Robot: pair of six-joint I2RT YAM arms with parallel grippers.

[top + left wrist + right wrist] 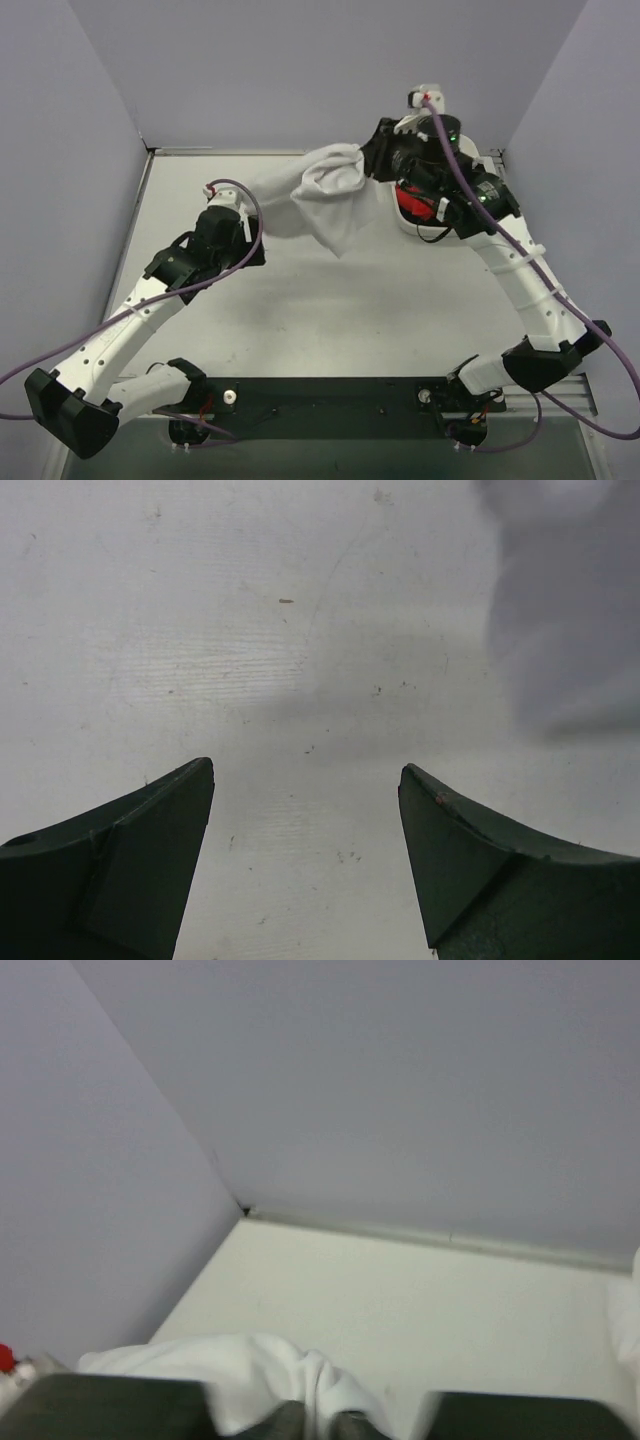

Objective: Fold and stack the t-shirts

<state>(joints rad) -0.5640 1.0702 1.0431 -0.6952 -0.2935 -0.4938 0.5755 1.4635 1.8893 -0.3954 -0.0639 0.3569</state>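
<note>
Right pincer (318, 1422) is pinching a white t-shirt (325, 195), hanging it over the worktop (330, 310) (red t-shirt (412, 200) just beside); left pincer (305, 800) is spread wide.

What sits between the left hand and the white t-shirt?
Only bare table; the left wrist view shows nothing between the open left hand and the white t-shirt.

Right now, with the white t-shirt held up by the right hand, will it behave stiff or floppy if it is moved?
Probably floppy: the white t-shirt sags in folds from the right hand down to a hanging corner. It seems light, since a small pinch of cloth carries it. Moved sideways, it may swing or drag on the table.
</note>
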